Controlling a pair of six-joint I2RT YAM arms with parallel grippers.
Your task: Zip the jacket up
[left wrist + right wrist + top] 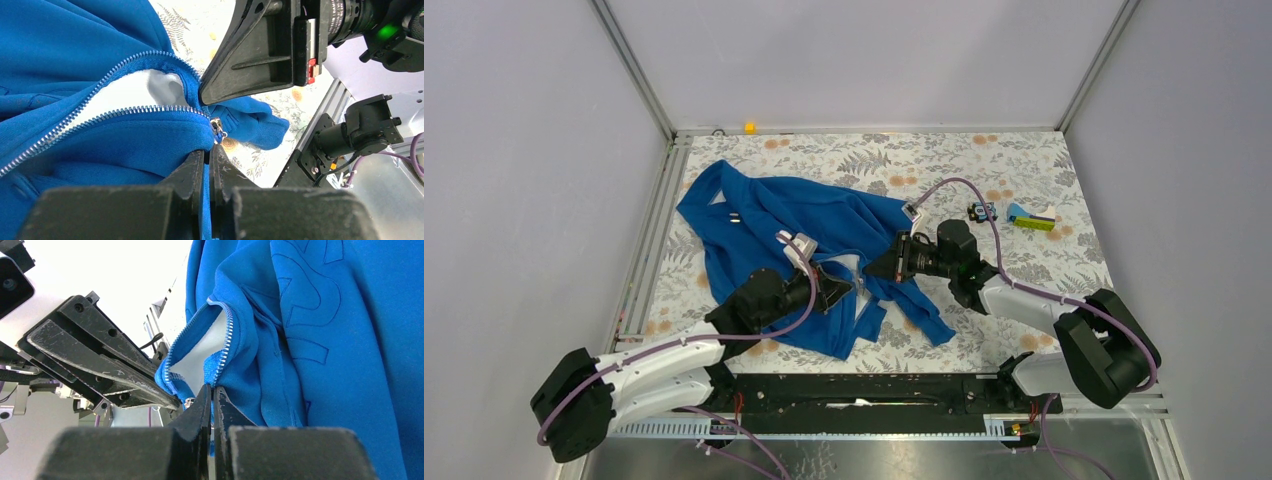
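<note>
Jacket (764, 225): blue, rumpled on the left-centre of the floral cloth (1024, 160). The hood reaches the far-left corner, and the near edge is gathered between my two grippers.
Zipper (125, 112): undone; its two rows of teeth run apart from one meeting point.
Lining (135, 90): white, showing between the rows.
Pull (218, 129): silvery, at the point where the rows meet, just above my left fingertips.
Left gripper (207, 152): clenched on the blue hem right under the pull, with fabric pinched between the fingers.
Right gripper (211, 390): clenched on the jacket's zipper edge, where a row of teeth runs down into my jaws.
Grippers together: tip to tip over the jacket's near edge, very close; whether they touch I cannot tell.
Toy (981, 211): small, black and blue, on the cloth at the right, well apart from the jacket.
Block (1031, 218): yellow-green and blue, just beside the toy.
Bead (749, 127): yellow, on the far rail.
</note>
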